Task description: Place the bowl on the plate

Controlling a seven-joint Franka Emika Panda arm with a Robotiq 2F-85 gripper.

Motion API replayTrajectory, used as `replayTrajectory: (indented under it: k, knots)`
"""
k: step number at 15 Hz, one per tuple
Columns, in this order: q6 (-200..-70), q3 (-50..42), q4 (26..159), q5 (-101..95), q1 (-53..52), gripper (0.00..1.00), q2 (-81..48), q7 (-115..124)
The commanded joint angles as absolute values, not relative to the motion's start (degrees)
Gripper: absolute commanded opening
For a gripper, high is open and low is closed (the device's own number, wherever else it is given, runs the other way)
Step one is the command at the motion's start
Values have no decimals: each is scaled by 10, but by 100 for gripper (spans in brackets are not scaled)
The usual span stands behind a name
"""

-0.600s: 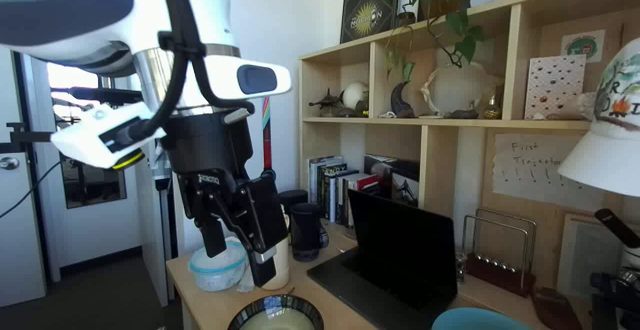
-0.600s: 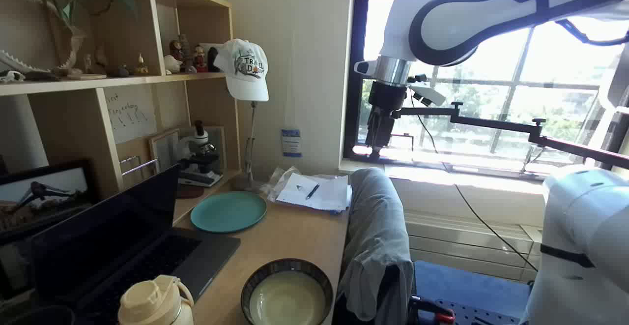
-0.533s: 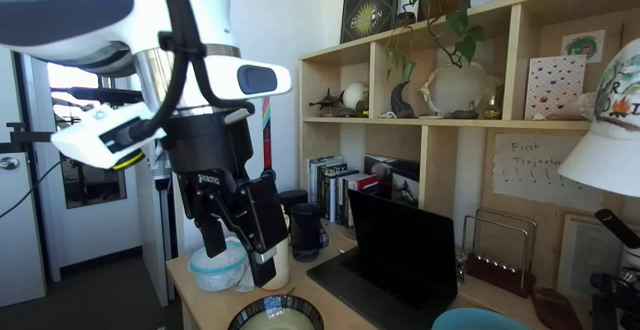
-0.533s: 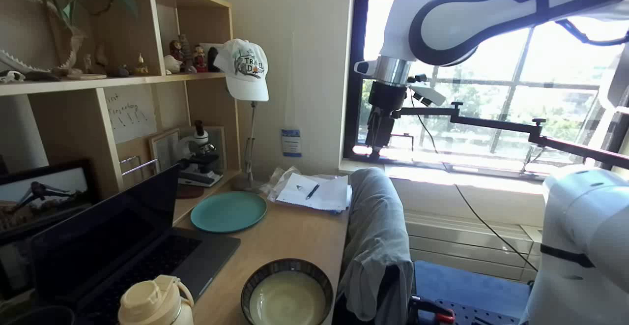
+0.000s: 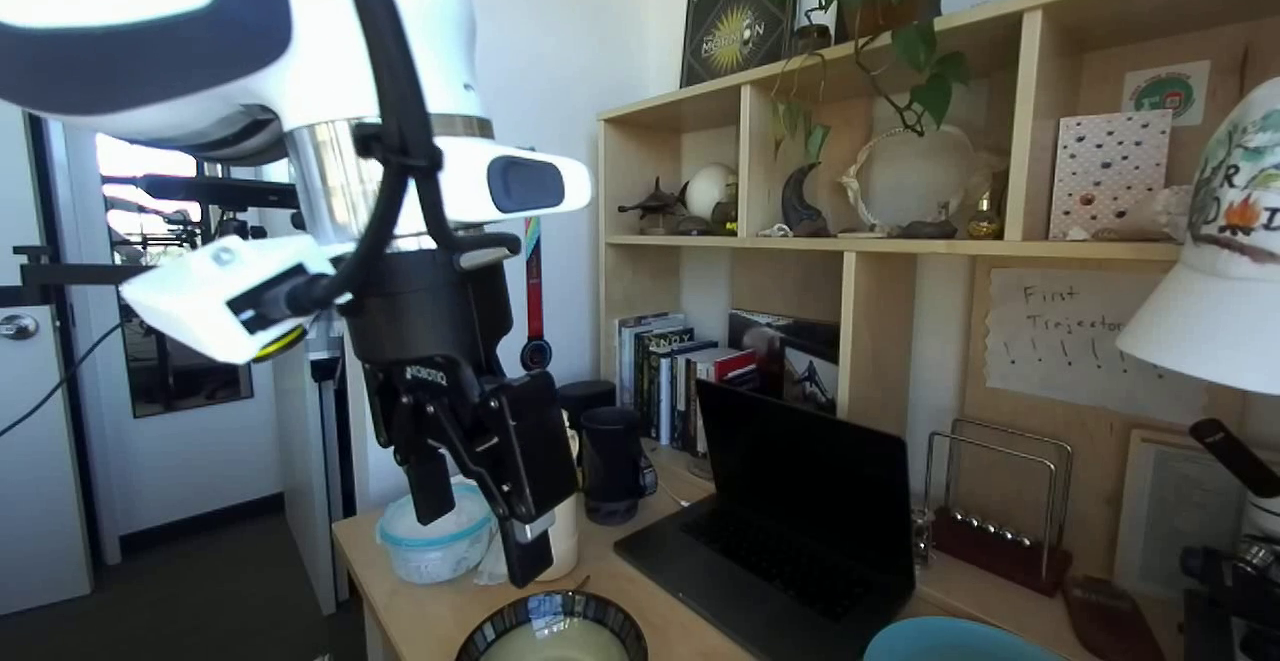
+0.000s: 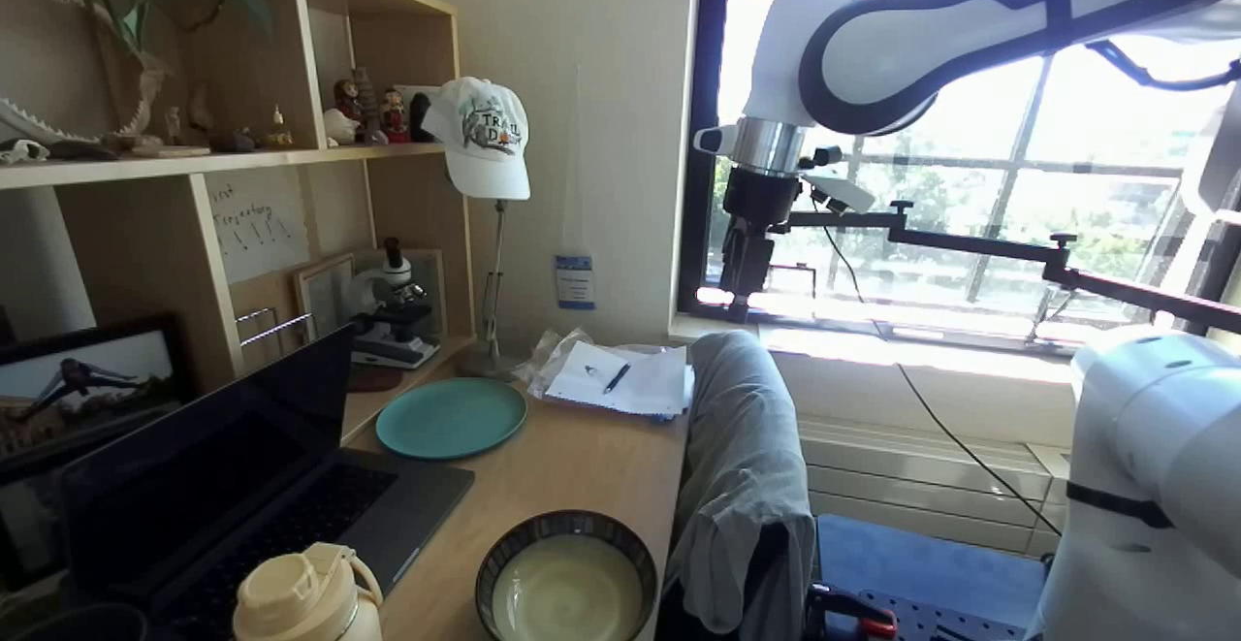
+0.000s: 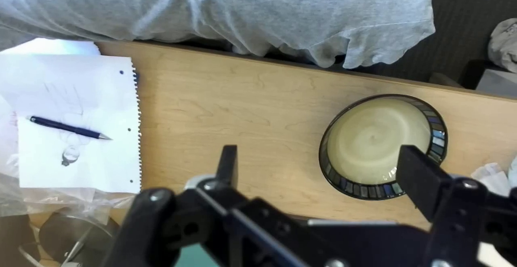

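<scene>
The bowl (image 5: pixel 555 626) is round, with a dark tiled rim and a cream inside. It sits upright on the desk, also in an exterior view (image 6: pixel 572 583) and the wrist view (image 7: pixel 375 137). The plate (image 6: pixel 451 418) is a flat teal disc beside the laptop; its edge shows in an exterior view (image 5: pixel 950 639) and a corner in the wrist view (image 7: pixel 196 257). My gripper (image 5: pixel 480 536) is open and empty, raised above the desk, apart from both. In the wrist view the gripper (image 7: pixel 319 150) has its right finger overlapping the bowl's rim in the picture.
An open laptop (image 6: pixel 223 466) stands beside the plate and bowl. Papers with a pen (image 7: pixel 68 127) lie at one desk end. A cloth-draped chair (image 6: pixel 742 466) lines the desk edge. A cream bottle (image 6: pixel 305 592) and a lidded container (image 5: pixel 437 531) stand near the bowl.
The arm and gripper have moved slightly downward, with a small shift to the right in an exterior view. The bowl and the plate have not moved.
</scene>
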State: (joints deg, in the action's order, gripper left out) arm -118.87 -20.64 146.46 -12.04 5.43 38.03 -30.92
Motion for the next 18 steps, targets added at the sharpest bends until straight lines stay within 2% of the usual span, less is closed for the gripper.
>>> replayTrajectory:
  k: [1,12,18]
  knots:
    - [-1226,-198,1456,-98,46,100,319,-291]
    - [-1446,-164,1459,147,-24,100,61,-324]
    - [-1534,-93,1452,254,6,100,-50,-356]
